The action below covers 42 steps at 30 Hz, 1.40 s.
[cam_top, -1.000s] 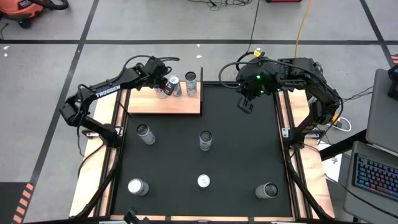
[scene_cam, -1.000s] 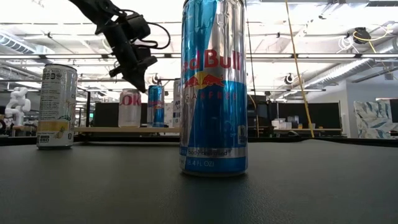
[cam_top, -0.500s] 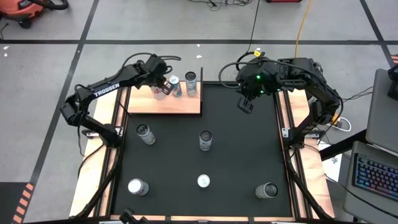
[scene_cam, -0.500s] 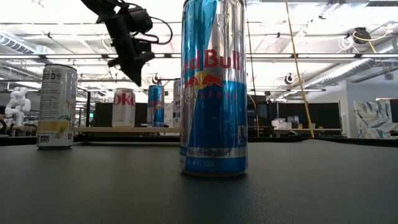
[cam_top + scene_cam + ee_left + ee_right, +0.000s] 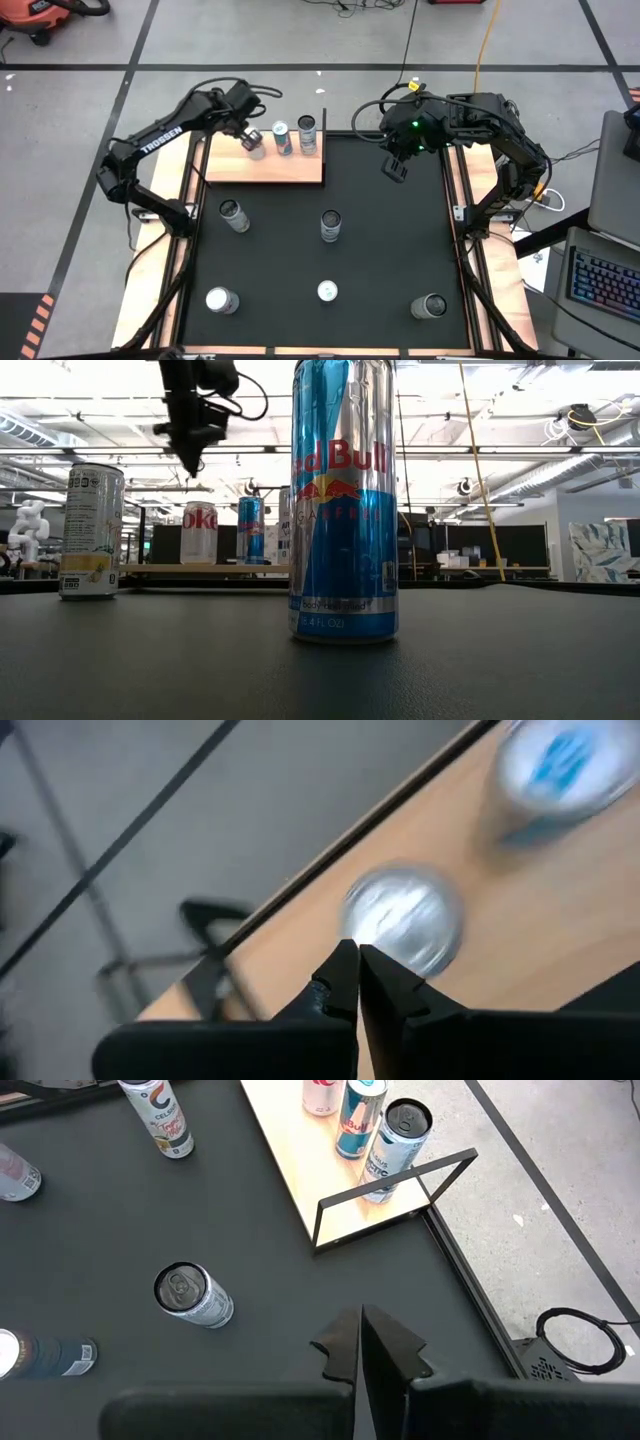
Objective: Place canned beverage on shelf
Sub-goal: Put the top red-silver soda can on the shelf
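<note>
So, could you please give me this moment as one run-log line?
left gripper: jaws shut, empty, above shelf | shelf: three cans standing | right gripper: jaws shut, waiting over mat | mat: five cans

Three cans (image 5: 283,138) crowd the shelf (image 5: 265,166) back edge; its front half lies bare.

Three cans (image 5: 362,1120) on shelf (image 5: 300,1170)

Shelf (image 5: 265,165) carries three cans (image 5: 282,138); black mat (image 5: 380,250) five cans (image 5: 330,226)
</note>
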Available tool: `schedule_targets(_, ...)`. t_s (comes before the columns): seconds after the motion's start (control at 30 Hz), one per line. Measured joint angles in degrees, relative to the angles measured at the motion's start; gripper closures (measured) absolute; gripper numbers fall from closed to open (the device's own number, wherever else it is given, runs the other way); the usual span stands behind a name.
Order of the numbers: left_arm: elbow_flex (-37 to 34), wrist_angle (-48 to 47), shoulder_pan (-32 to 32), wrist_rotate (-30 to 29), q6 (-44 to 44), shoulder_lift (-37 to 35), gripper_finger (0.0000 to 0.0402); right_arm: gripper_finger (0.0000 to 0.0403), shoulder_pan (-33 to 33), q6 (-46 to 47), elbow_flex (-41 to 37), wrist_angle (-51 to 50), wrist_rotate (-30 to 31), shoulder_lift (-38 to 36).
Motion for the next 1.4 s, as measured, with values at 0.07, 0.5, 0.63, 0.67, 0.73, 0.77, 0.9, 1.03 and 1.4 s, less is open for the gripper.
schedule_targets(0.07, 0.2, -2.86, 0.16, -0.88, -0.16, 0.0, 0.0392, 0.0403, 0.0, 0.0, 0.0, 0.0, 0.0, 0.0)
schedule_targets(0.5, 0.23, -7.5, 4.43, 4.15, -1.78, 0.58, 0.0391, 0.0403, 0.0, 0.24, 0.0, 0.0, -0.02, 0.0)
schedule_targets(0.63, 0.01, -7.05, 5.15, 5.42, -1.84, 1.11, 0.0391, 0.0403, 0.0, 0.24, 0.0, 0.0, -0.04, 0.0)
schedule_targets(0.67, -0.21, -6.84, 5.21, 5.8, -1.83, 1.05, 0.0391, 0.0403, -0.01, 0.24, 0.0, 0.0, -0.04, 0.0)
schedule_targets(0.73, -0.61, -6.87, 5.4, 7.46, -1.84, 1.02, 0.0391, 0.0403, -0.02, 0.24, 0.0, 0.0, -0.04, 0.0)
schedule_targets(0.77, -0.7, -6.86, 5.4, 7.96, -1.86, 1.07, 0.0391, 0.0403, 0.0, 0.24, 0.0, 0.0, -0.04, 0.0)
schedule_targets(0.9, -0.71, -6.83, 5.4, 8.93, -1.96, 1.06, 0.0391, 0.0403, 0.0, 0.24, 0.0, 0.0, -0.04, 0.0)
schedule_targets(1.03, -0.71, -6.85, 5.35, 10.62, -3.26, 2.09, 0.0391, 0.0403, 0.0, 0.24, 0.0, 0.0, -0.05, 0.02)
schedule_targets(1.4, -0.71, -6.61, 5.38, 9.89, -2.89, 7.48, 0.0391, 0.0403, 0.0, 0.24, 0.0, 0.0, -0.07, 0.0)
